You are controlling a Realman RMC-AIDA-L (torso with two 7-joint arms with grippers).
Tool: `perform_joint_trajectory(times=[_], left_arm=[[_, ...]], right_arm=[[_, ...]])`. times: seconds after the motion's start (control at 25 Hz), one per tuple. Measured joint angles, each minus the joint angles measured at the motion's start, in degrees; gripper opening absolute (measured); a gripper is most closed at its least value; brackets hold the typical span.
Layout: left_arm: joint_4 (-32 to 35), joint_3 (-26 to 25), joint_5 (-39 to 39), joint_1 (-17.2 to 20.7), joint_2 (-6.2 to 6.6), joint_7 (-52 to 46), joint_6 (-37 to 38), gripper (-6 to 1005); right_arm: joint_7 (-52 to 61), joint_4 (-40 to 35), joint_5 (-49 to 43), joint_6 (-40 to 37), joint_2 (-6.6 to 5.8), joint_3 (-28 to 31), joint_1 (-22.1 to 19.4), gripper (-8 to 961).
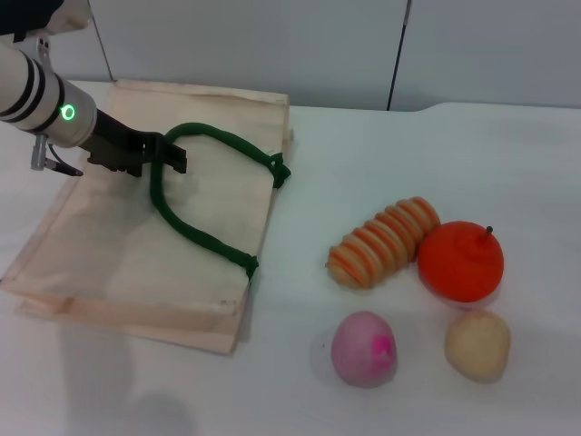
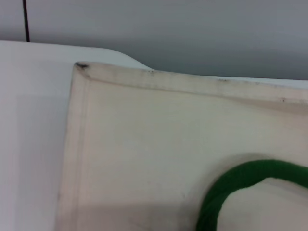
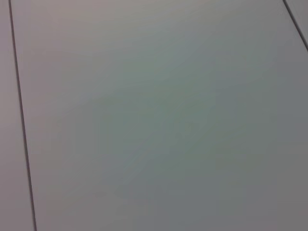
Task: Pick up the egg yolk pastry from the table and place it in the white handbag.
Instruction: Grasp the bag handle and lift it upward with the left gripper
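1. Head view: the white handbag (image 1: 136, 236), a large flat cream cloth tote with stitched edges and a thick dark green rope handle (image 1: 195, 227) looped across it, lies on the left part of the counter (image 1: 408, 391), a smooth white surface.
2. Head view: the egg yolk pastry (image 1: 477, 344), a small pale beige-yellow matte ball, sits near the front right of the counter, well apart from the bag.
3. Head view: just beside the pastry is a pale pink ball with a magenta spot (image 1: 363, 348); behind it sits a glossy orange fruit with a dark stem (image 1: 460, 260), touching a ridged orange-and-cream striped roll (image 1: 383, 241).
4. Head view: behind the counter stands a plain grey panelled wall (image 1: 345, 45) with a dark vertical seam.
5. Head view: the left tool (image 1: 166, 156), black and mounted on a white arm with a green lit ring, is low over the bag's far part; its tips are at the green handle, open, not closed on the rope.
6. Left wrist view: the bag's cream fabric (image 2: 144, 144), with a folded hem and a scuffed corner, fills the picture, with a curve of the green handle (image 2: 240, 180) at one side and the white counter beyond.
7. Right wrist view: only grey wall panels (image 3: 159, 120) with thin dark seams show; the right tool appears in no view.
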Motion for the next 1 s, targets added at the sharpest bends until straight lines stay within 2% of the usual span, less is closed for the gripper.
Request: perform_joint_trajectory(times=[0.4,0.8,1.0], left_arm=[[1.1,0.0,1.7,-0.1,0.02,-0.9,-0.1,740],[2.2,0.0,7.2,-1.2,0.44,-3.2,0.3,729],[3.4,0.0,12.8,-2.8,0.77,-6.4,0.4,724]], right_arm=[[0.0,0.0,0.0,0.0,0.0,0.0,0.4,852],[0.1,0.1,-0.1,0.0,0.08,0.0,0.8,852],[0.5,0.2,-0.2,0.1,0.09,0.0,0.8,852]])
